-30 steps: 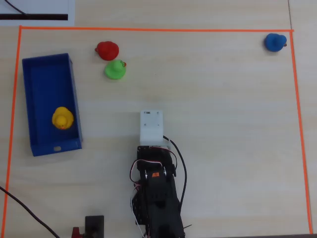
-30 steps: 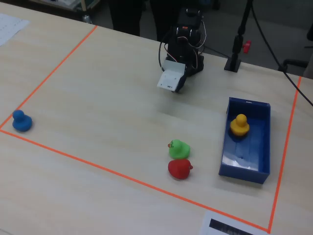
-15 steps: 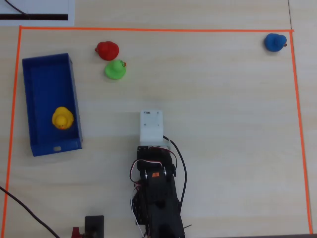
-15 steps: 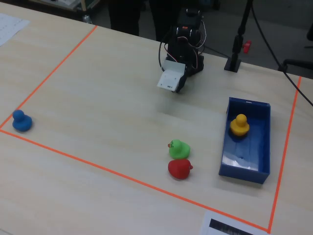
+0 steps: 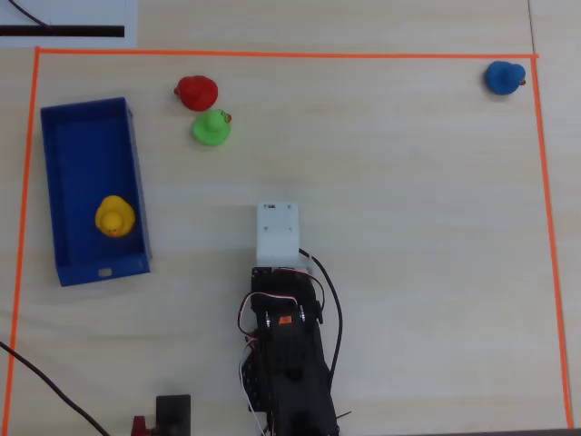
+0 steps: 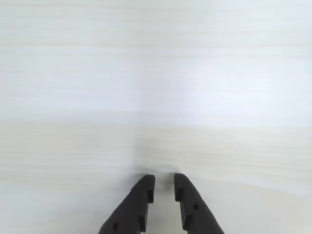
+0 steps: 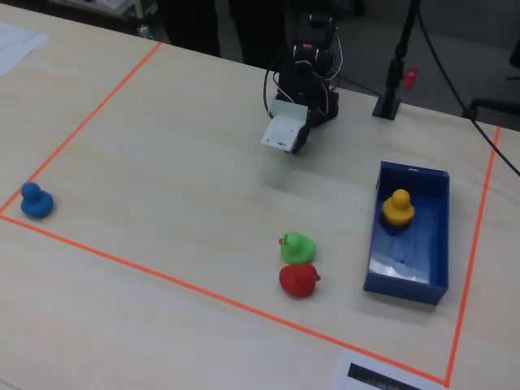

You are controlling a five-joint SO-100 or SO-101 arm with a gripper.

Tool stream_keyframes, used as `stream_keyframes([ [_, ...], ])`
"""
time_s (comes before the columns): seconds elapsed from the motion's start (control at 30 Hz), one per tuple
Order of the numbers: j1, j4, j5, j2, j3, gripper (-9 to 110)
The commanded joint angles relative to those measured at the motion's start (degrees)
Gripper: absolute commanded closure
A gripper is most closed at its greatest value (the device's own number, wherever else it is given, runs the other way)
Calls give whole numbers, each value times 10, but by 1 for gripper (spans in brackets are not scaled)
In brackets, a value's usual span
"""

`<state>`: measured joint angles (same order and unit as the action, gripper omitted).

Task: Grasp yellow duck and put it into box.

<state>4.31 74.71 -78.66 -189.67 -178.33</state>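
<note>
The yellow duck (image 5: 114, 217) sits upright inside the dark blue box (image 5: 80, 121), towards its near end in the overhead view. It also shows in the fixed view (image 7: 398, 205), in the box (image 7: 439, 236). My gripper (image 6: 165, 181) is drawn back near the arm's base, far from the box, over bare table. Its jaws stand almost together with a narrow gap and nothing between them. In the overhead view the white wrist block (image 5: 277, 232) hides the fingers.
A red duck (image 5: 196, 91) and a green duck (image 5: 211, 128) stand close together to the right of the box. A blue duck (image 5: 504, 78) is in the far right corner. Orange tape (image 5: 272, 54) frames the work area.
</note>
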Motion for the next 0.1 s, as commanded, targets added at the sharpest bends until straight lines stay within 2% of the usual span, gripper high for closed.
stream_keyframes([
  [0.0,0,10,5,0,1,99],
  [0.07,0,10,5,0,1,99],
])
